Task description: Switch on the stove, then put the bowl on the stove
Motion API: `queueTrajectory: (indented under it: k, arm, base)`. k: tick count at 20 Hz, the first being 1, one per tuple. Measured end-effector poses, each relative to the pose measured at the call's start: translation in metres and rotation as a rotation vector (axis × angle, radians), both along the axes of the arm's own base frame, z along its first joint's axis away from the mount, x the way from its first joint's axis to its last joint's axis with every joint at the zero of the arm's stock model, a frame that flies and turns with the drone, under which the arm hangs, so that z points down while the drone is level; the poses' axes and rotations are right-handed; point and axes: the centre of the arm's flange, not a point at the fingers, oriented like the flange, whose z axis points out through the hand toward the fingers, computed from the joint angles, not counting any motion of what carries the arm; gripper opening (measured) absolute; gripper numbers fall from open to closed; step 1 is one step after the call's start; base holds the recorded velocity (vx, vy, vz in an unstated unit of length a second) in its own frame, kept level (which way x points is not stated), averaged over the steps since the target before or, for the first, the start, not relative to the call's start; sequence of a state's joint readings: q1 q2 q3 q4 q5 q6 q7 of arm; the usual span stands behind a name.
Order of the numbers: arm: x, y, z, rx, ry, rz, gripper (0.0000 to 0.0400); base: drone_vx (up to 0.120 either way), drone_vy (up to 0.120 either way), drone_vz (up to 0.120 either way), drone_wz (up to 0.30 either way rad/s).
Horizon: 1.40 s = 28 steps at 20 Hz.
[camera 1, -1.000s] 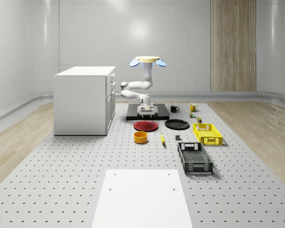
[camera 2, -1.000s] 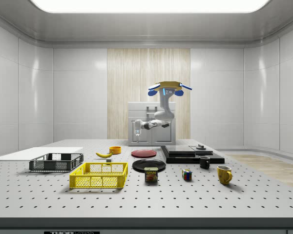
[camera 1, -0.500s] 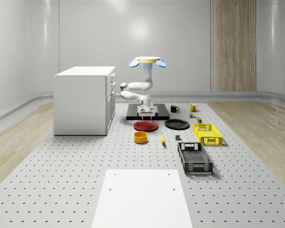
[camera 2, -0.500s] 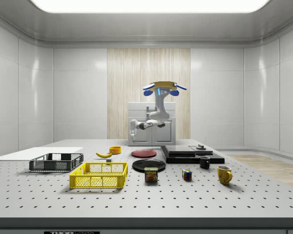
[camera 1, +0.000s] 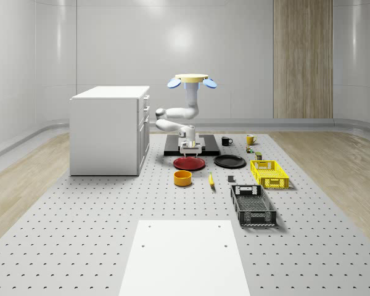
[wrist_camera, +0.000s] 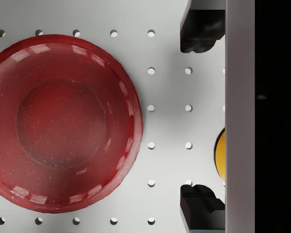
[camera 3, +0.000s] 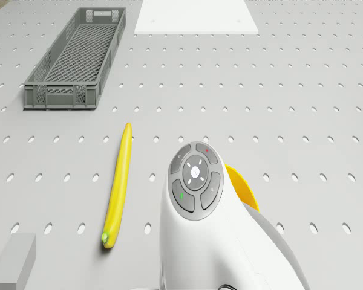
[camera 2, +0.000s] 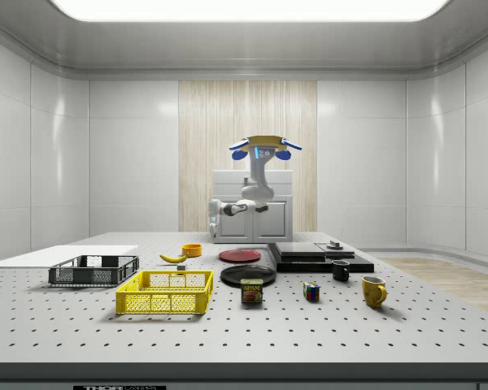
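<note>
The drone (camera 1: 192, 79) hovers above the near edge of the flat black stove (camera 1: 192, 147), its white arm folded down so that the tool (camera 1: 191, 148) hangs over the gap between the round red plate (camera 1: 189, 163) and the yellow-orange bowl. In the wrist view the two black fingertips (wrist_camera: 200, 31) stand wide apart with nothing between them: the tool is released and empty.

The low yellow-orange bowl (camera 1: 183, 178) sits on the perforated grey tabletop (camera 1: 98, 209), just nearer than the red plate and well clear of the stove. Whether the stove has been switched on cannot be judged from these views.

Risks from here:
- The red plate lies between tool and stove; a low approach could clip its rim.
- The yellow banana (camera 1: 211, 180) lies just beside the bowl, and a wide descent could knock it.
- A grip on the thin bowl wall may slip during the lift.

Other items: the round black plate (camera 1: 229, 161), black mug (camera 1: 226, 141), yellow mug (camera 1: 250, 139), yellow crate (camera 1: 269, 173), dark grey crate (camera 1: 253, 205) and white cabinet (camera 1: 110, 129) stand aside from the route.
</note>
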State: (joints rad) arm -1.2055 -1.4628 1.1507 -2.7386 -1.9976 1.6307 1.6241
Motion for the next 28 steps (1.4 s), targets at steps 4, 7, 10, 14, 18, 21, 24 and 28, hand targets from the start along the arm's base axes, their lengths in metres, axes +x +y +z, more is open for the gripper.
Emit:
queueTrajectory:
  k: [4,7,10,14,18,21,24,28]
  arm:
    - [0.0,0.0,0.0,0.0,0.0,0.0,0.04]
    - [0.0,0.0,0.0,0.0,0.0,0.0,0.04]
    - [0.0,0.0,0.0,0.0,0.0,0.0,0.04]
    - [0.0,0.0,0.0,0.0,0.0,0.0,0.04]
    - [0.0,0.0,0.0,0.0,0.0,0.0,0.04]
    - [0.0,0.0,0.0,0.0,0.0,0.0,0.04]
    - [0.0,0.0,0.0,0.0,0.0,0.0,0.04]
    - [0.0,0.0,0.0,0.0,0.0,0.0,0.04]
  base:
    - [0.12,0.0,0.0,0.0]
    - [0.12,0.0,0.0,0.0]
    - [0.12,0.0,0.0,0.0]
    - [0.12,0.0,-0.11,0.0]
    - [0.12,0.0,-0.04,0.0]
    - [0.12,0.0,-0.053,0.0]
    - [0.12,0.0,-0.107,0.0]
    - [0.08,0.0,0.0,0.0]
